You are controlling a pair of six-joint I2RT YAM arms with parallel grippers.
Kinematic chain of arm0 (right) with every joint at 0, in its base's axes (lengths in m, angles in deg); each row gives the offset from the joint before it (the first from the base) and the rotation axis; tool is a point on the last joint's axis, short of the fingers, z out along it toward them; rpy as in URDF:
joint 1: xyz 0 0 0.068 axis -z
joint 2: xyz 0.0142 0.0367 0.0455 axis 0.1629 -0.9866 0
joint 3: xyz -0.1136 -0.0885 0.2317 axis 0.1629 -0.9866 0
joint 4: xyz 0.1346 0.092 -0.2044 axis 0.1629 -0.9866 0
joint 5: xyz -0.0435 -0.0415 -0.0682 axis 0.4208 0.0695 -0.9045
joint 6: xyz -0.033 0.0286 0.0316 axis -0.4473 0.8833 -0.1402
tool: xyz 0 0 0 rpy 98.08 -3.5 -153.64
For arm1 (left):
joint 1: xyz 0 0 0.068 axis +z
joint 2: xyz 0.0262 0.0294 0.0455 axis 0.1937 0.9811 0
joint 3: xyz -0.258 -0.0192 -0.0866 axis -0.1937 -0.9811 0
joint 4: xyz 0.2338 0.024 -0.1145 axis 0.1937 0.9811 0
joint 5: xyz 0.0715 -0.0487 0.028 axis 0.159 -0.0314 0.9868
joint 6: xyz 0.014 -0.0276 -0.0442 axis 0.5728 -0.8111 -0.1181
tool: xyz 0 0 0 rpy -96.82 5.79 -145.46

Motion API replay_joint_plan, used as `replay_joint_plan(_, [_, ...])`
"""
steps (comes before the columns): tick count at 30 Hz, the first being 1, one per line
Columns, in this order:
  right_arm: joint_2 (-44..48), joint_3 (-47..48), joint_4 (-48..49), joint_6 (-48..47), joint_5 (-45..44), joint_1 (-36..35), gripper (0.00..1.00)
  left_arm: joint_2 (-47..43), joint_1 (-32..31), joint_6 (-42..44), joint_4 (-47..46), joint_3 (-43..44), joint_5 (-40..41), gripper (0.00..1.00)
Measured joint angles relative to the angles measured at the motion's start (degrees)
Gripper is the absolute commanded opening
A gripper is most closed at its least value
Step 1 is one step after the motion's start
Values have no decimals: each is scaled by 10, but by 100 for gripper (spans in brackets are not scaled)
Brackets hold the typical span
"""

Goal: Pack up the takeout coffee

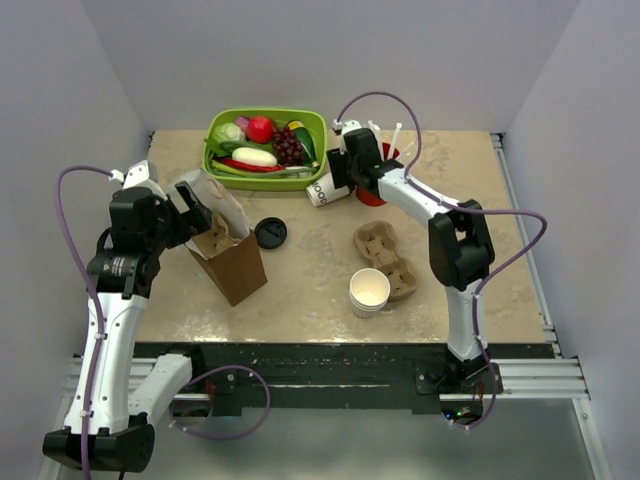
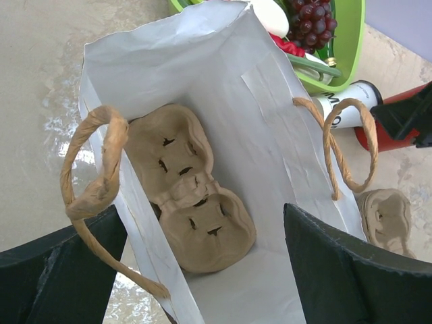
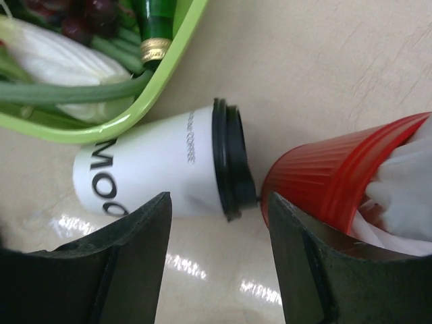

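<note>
White takeout coffee cup [image 3: 152, 169] with black lid and black lettering, ribbed red cup [image 3: 324, 177], lime-green basket [image 3: 101, 126], paper bag [image 1: 238, 272] brown outside, white inside, tan pulp carrier [image 2: 185, 196], beige mottled worktop [image 3: 324, 61]

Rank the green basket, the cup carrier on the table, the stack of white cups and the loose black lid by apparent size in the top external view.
1. green basket
2. cup carrier
3. stack of white cups
4. loose black lid
</note>
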Motion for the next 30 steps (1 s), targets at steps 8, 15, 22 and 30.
replay_joint_plan(8, [-65,65,15,0,10,25,61,9,0,0,8,1,2,100])
replay_joint_plan(15, [-85,94,5,9,55,33,56,12,0,0,14,8,8,100])
replay_joint_plan(22, [-86,87,-2,38,94,33,50,14,0,0,15,18,11,100])
replay_joint_plan(30, [-54,34,17,69,110,34,17,13,0,-2,19,21,11,99])
